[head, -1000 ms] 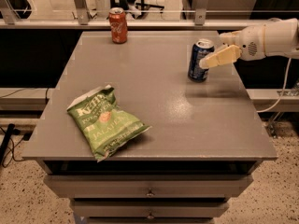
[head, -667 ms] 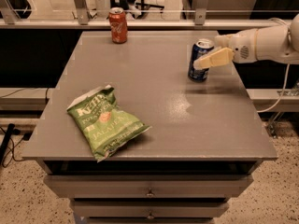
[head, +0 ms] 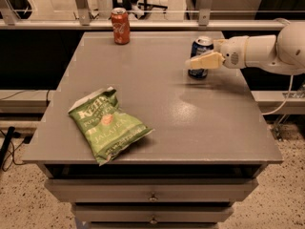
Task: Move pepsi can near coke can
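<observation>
We see the gripper (head: 200, 60) at the far right of the bench (head: 190, 123), reaching in from the right at the end of a smooth, white, rounded arm (head: 259, 51). One cream, wedge-shaped part of it lies across the near side of the pepsi can (head: 201, 46), at about mid height. The other side is hidden behind the can, so we cannot tell whether the jaws are clenched on it or released. The pepsi can is a dark blue metal cylinder with a silver top. It stands upright near the bench's far right edge. The coke can (head: 120, 26), a red cylinder of the same shape with white script and a silver top, stands upright at the far edge, left of centre and well apart from the pepsi can. A green, crinkled chip bag (head: 108, 125) with pale lettering lies flat at the near left, its glossy surface creased and its corners angled to the bench edges. The bench top is a flat, grey, matte slab with a faint sheen near the middle. Below its near edge are grey drawers (head: 152, 192) with small round knobs. The floor (head: 286, 190) is speckled, like terrazzo.
</observation>
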Robot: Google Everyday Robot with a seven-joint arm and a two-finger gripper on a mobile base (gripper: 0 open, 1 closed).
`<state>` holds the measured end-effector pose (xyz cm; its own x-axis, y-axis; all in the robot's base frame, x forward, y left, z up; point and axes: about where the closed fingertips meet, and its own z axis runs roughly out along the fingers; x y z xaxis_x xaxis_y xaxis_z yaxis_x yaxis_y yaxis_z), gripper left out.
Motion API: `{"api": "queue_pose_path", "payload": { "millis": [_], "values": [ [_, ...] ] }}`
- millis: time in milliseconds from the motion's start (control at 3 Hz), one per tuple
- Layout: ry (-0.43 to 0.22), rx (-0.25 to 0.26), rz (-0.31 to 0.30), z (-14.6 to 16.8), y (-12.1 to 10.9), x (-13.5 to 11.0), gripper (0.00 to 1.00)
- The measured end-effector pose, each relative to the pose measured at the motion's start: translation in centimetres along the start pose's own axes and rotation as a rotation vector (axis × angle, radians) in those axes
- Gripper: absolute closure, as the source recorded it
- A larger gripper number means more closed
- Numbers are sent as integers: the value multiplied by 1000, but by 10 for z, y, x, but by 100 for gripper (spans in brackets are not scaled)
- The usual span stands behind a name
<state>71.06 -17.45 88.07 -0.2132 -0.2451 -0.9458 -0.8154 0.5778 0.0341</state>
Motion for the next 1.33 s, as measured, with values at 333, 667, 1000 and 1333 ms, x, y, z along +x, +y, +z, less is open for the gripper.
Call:
{"api": "queue_pose_path", "payload": {
  "millis": [333,667,1000,1333],
  "values": [
    [-94,38,-15,-10,-6,-32,50],
    [-178,60,-37,-25,-6,-68,72],
    [-183,56,-38,-23,-5,-71,96],
    [-202,48,-41,-8,-6,-80,100]
  ]
}}
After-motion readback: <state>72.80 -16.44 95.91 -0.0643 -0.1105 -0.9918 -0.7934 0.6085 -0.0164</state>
